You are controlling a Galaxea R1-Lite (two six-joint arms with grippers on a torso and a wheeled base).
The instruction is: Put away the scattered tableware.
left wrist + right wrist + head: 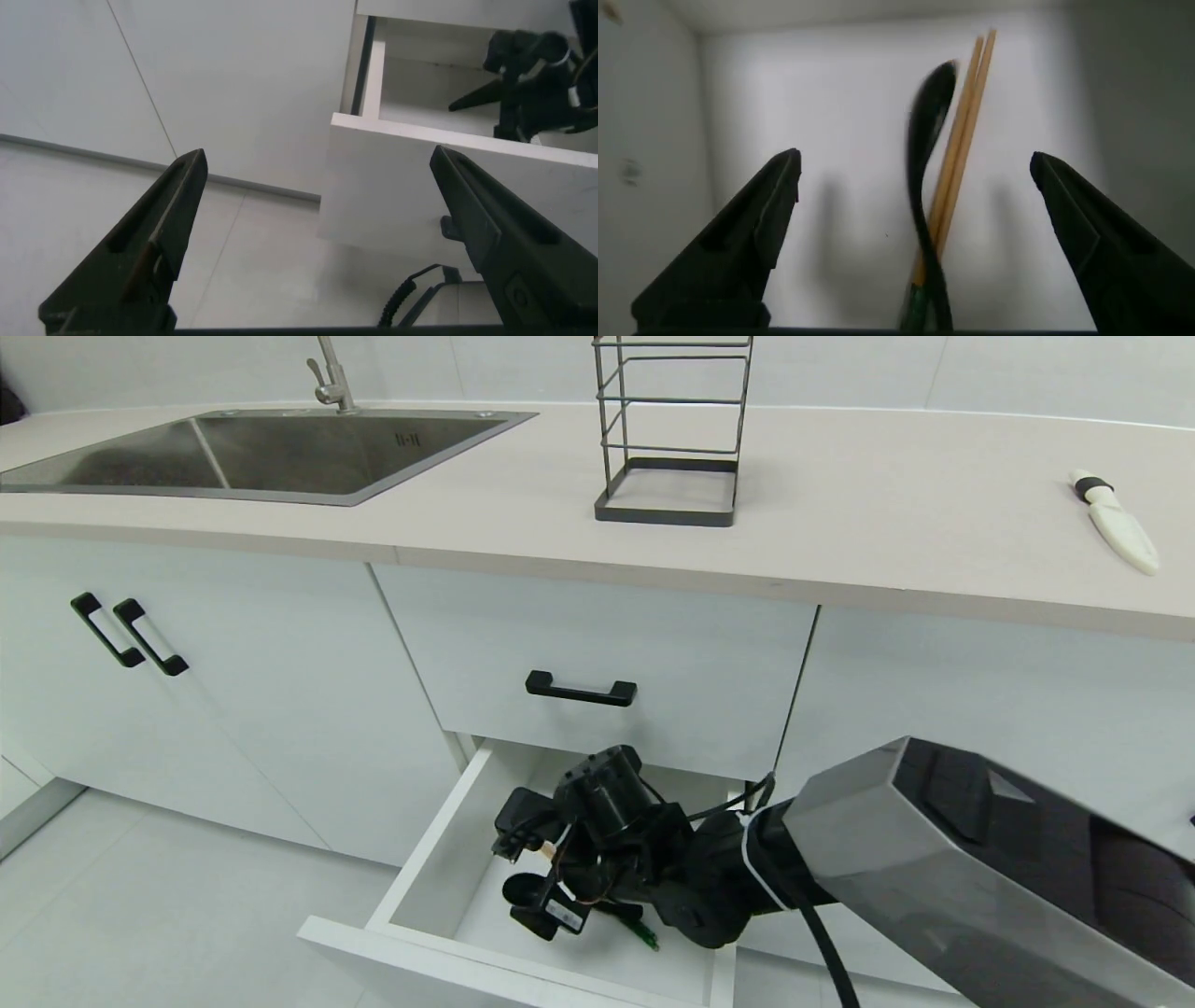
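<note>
- Your right gripper (912,161) is down inside the open drawer (425,863), low and close to you.
- Its two fingers are spread wide apart. They hold nothing.
- A black spoon (917,177) and a pair of wooden chopsticks (959,140) lie side by side on the white drawer bottom. They sit in the gap between the fingers, and neither finger touches them.
- The chopsticks lie just beside the spoon and seem to touch it along its handle.
- Your left gripper (318,154) hangs out in front of the cupboards, to the left of the open drawer. Its fingers are spread wide too, with nothing in them.
- Under it is a pale grey floor (140,896).
- Behind the open drawer is a shut drawer (597,635) with a black handle (581,690).
- To the left of it are white cupboard doors (233,709) with two black handles (131,635) close together.
- On top runs a long, light countertop (887,504).
- A steel sink (280,448) is set into it on the left, with a tap (329,378) at the back.
- A dark wire rack (665,516) stands upright near the middle of the countertop.
- A white knife (1116,523) with a black band lies flat far to the right, well apart from the rack.
- A white tiled wall (934,373) is at the very back.
</note>
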